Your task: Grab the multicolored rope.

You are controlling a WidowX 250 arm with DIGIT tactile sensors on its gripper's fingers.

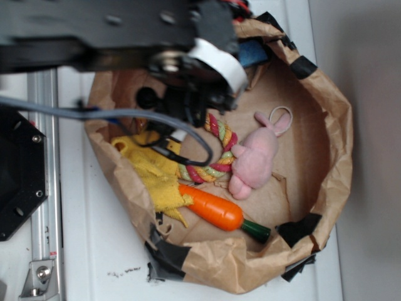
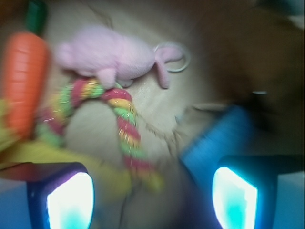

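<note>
The multicolored rope (image 1: 216, 157) is a curved red, yellow and green twist lying in the brown paper bag, between the yellow cloth and the pink bunny. In the wrist view the rope (image 2: 121, 121) arcs from the carrot down toward the camera. Its near end lies between my two fingers, a little ahead of them. My gripper (image 2: 151, 193) is open, its pads wide apart with nothing between them. From outside, my gripper (image 1: 197, 106) hangs just above the rope's upper end and the grey cable crosses part of the rope. The wrist view is blurred.
A pink plush bunny (image 1: 255, 160) with a white ring (image 1: 281, 119) lies right of the rope. An orange carrot (image 1: 216, 210) and a yellow cloth (image 1: 156, 175) lie at the front left. A blue object (image 1: 254, 53) sits at the back. The crumpled paper wall (image 1: 335, 144) rings everything.
</note>
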